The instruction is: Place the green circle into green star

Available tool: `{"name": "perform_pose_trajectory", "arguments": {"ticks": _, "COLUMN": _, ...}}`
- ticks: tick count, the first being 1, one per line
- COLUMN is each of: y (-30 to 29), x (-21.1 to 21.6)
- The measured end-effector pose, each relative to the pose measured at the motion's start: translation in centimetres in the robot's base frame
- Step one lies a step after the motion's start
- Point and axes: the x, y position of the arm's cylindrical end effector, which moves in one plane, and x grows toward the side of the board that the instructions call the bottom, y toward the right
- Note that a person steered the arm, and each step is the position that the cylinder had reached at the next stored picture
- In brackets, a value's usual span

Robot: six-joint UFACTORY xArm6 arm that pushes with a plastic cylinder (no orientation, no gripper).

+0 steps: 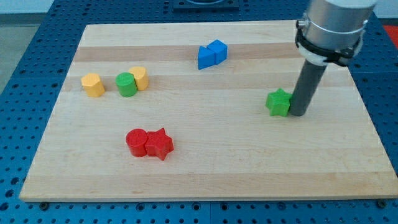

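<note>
The green circle sits at the view's left, touching a yellow block on its right, with a yellow hexagon block just to its left. The green star lies at the view's right. My tip rests on the board right beside the green star, on its right side, touching or nearly touching it. The tip is far from the green circle.
Two blue blocks sit together near the view's top centre. A red circle and a red star touch each other at the lower left. The wooden board extends well to the tip's right.
</note>
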Motion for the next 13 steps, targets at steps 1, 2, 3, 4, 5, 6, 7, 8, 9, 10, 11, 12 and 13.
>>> {"name": "perform_pose_trajectory", "arguments": {"ticks": 1, "y": 0.6, "x": 2.0}}
{"name": "perform_pose_trajectory", "arguments": {"ticks": 2, "y": -3.6, "x": 2.1}}
{"name": "perform_pose_trajectory", "arguments": {"ticks": 3, "y": -11.1, "x": 1.1}}
{"name": "perform_pose_trajectory", "arguments": {"ticks": 4, "y": -17.8, "x": 1.1}}
{"name": "perform_pose_trajectory", "arguments": {"ticks": 5, "y": -26.1, "x": -0.4}}
{"name": "perform_pose_trajectory", "arguments": {"ticks": 6, "y": -34.2, "x": -1.7}}
{"name": "perform_pose_trajectory", "arguments": {"ticks": 7, "y": -40.1, "x": -3.8}}
{"name": "perform_pose_trajectory", "arguments": {"ticks": 8, "y": -41.2, "x": -6.1}}
{"name": "perform_pose_trajectory", "arguments": {"ticks": 9, "y": -39.6, "x": -8.3}}
{"name": "perform_pose_trajectory", "arguments": {"ticks": 10, "y": -36.9, "x": -8.7}}
{"name": "perform_pose_trajectory", "arguments": {"ticks": 11, "y": -34.0, "x": -7.9}}
{"name": "perform_pose_trajectory", "arguments": {"ticks": 12, "y": -29.9, "x": -6.9}}
{"name": "perform_pose_trajectory", "arguments": {"ticks": 13, "y": -29.3, "x": -6.8}}
